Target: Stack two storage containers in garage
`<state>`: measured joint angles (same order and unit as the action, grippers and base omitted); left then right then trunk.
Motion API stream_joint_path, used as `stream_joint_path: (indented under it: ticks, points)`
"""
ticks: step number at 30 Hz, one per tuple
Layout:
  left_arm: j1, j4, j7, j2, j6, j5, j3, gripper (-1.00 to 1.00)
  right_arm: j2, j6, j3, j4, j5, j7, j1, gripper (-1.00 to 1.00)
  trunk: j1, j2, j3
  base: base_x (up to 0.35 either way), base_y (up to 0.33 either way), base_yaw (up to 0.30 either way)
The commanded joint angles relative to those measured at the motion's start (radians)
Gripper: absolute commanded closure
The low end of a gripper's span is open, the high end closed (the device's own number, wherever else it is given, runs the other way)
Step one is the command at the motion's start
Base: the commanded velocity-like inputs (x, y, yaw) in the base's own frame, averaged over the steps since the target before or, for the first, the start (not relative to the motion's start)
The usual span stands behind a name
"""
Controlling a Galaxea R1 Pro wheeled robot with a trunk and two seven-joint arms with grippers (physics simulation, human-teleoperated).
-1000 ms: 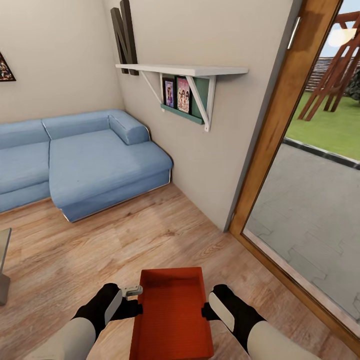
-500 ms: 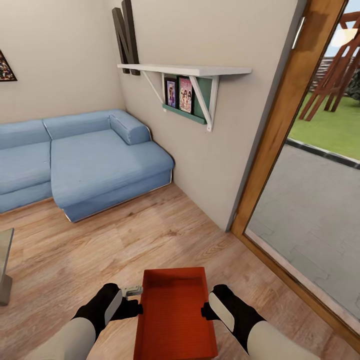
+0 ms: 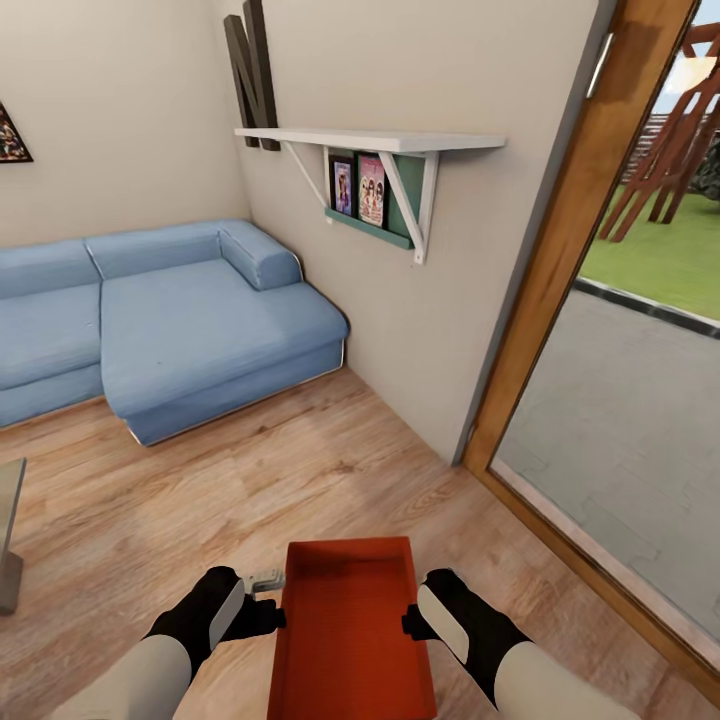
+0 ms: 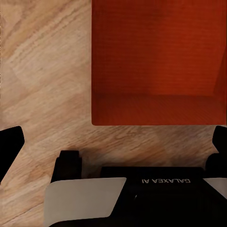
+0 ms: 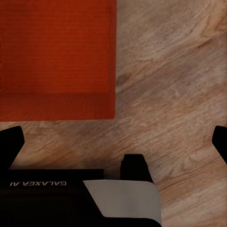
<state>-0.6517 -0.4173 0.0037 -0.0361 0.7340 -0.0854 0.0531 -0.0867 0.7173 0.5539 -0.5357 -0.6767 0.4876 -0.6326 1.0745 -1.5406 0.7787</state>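
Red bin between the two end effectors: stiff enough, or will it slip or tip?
The storage container looks like rigid plastic with straight walls, so it probably won't buckle. Empty, so likely light. The left end effector and right end effector are open beside the smooth side walls; it may slip or tilt.

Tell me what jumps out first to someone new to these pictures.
The orange-red rectangular plastic bin sits low in the head view, between the left gripper and the right gripper, above the light wood plank floor. Behind it, a blue sectional sofa fills the corner.
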Motion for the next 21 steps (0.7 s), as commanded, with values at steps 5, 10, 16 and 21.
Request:
stream_joint_path:
  ticks: [5, 10, 16, 21]
  points:
    - [0.000, -0.001, 0.000, -0.001, 0.005, -0.004, 0.005, -1.00, 0.001, 0.001, 0.005, -0.001, -0.010, 0.010, -0.001, -1.00, 0.000, 0.000, 0.001, 0.131, 0.000, 0.000]
    - [0.000, -0.001, 0.000, -0.001, 0.005, -0.004, 0.006, -1.00, 0.001, 0.001, 0.003, -0.001, -0.010, 0.009, -0.001, -1.00, 0.000, 0.000, 0.001, 0.016, 0.000, 0.000]
    - [0.000, -0.001, 0.001, -0.001, 0.005, -0.004, 0.007, -1.00, 0.001, 0.001, 0.003, -0.001, -0.010, 0.009, -0.001, -1.00, 0.000, 0.000, 0.001, 0.001, 0.000, 0.000]
    - [0.000, -0.001, 0.001, -0.001, 0.005, -0.004, 0.007, -1.00, 0.001, 0.002, 0.003, -0.001, -0.010, 0.011, -0.001, -1.00, 0.000, 0.000, 0.001, 0.000, 0.000, 0.000]
